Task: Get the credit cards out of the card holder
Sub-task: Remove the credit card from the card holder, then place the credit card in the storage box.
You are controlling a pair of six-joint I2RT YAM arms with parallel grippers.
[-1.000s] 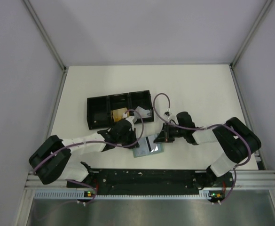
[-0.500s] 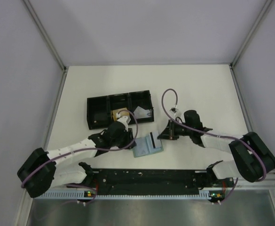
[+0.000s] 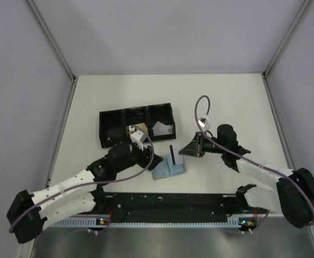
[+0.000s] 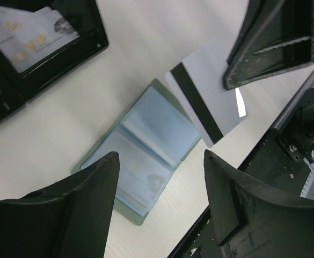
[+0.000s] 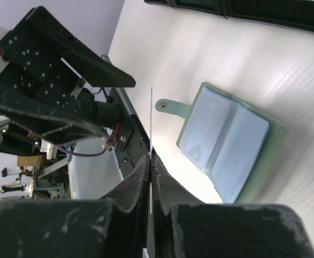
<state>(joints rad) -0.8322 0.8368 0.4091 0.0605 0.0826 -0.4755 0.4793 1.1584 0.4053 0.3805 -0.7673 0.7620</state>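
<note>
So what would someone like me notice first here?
Probably the pale card with a dark stripe, pinched in the right end effector and held right by the open blue-green card holder, which lies near the front edge of the table. The left end effector hangs open over the holder, and behind it stands a long black tray with other cards in it.

The left arm (image 3: pixel 65 189) and right arm (image 3: pixel 256 169) are wearing white shells between bulky black joints. A purple-grey cable (image 3: pixel 199 107) is looping along each, beyond the black base rail (image 3: pixel 167 203). Green lights (image 3: pixel 100 221) are glowing on that rail. The left hand (image 4: pixel 161 161) and right hand (image 5: pixel 150 158) are showing scuffed matte-black fingers (image 4: pixel 87 193).
</note>
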